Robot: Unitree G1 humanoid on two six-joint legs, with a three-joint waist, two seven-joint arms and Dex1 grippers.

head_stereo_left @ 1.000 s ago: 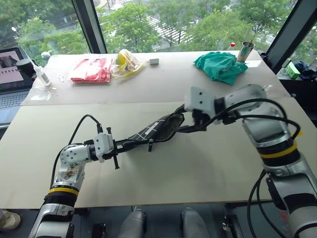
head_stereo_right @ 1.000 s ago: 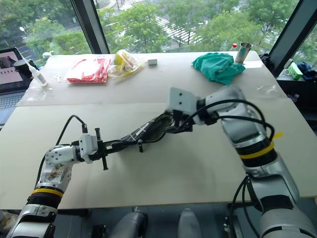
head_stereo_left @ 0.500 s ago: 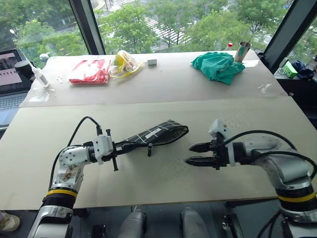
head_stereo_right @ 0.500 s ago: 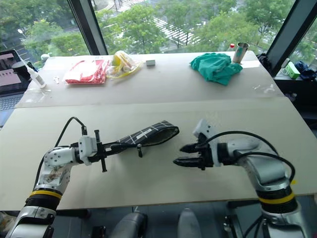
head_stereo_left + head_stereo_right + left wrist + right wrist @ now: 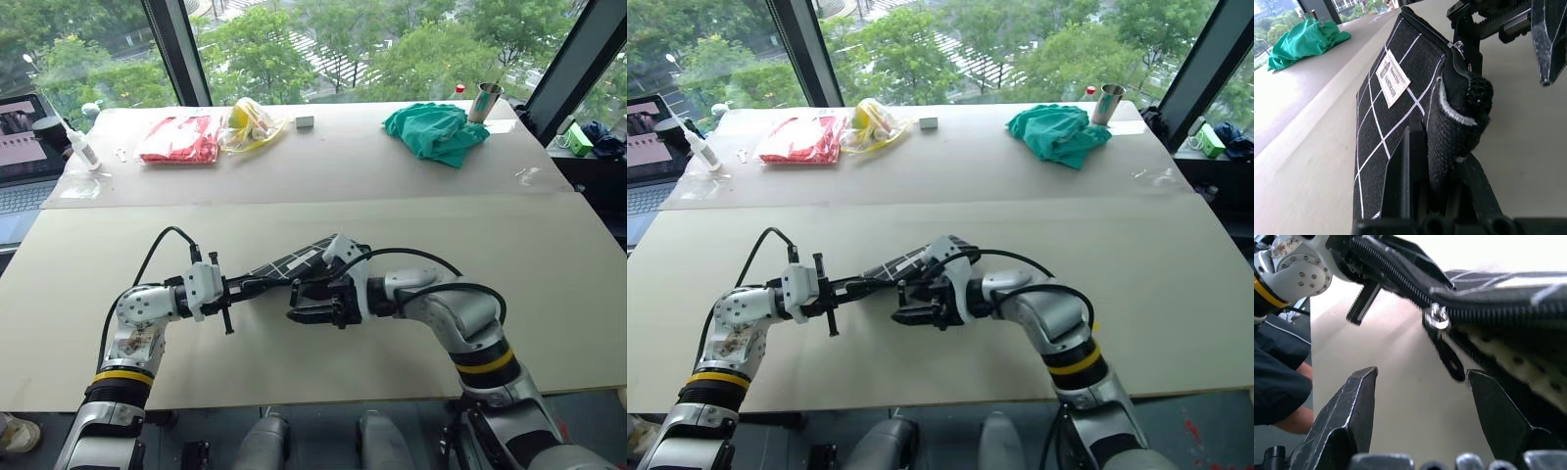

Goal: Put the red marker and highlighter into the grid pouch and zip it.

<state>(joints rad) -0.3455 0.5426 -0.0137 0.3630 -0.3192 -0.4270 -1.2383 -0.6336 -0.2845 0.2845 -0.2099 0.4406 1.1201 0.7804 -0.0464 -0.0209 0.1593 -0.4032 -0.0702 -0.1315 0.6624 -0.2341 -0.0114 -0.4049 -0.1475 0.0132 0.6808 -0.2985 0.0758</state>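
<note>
Big windows w/ trees behind, pale counter point(image 5: 411, 235) running wide across, and all the action is up front. Left gripper point(image 5: 235, 288) has its jaws clamped on one end of the grid pouch point(image 5: 294, 262), holding it off the counter and stretched toward the middle, prob. to keep the zipper line taut and reachable. Left arm is bent in low, wrist level, pointing to the robot's right. Right gripper point(image 5: 306, 303) sits right at the pouch's underside, jaws apart, and in the right wrist view the zipper pull point(image 5: 1442, 340) dangles between the two fingers point(image 5: 1349, 401) w/out being touched (so no grab yet). Right arm reaches across to the left, forearm low over the counter, wrist angled a bit down. Marker and highlighter: can't make them out, likely already inside, since the pouch mouth looks open by the pull. Next up, I'd say: pinch that pull and draw it along.
</note>
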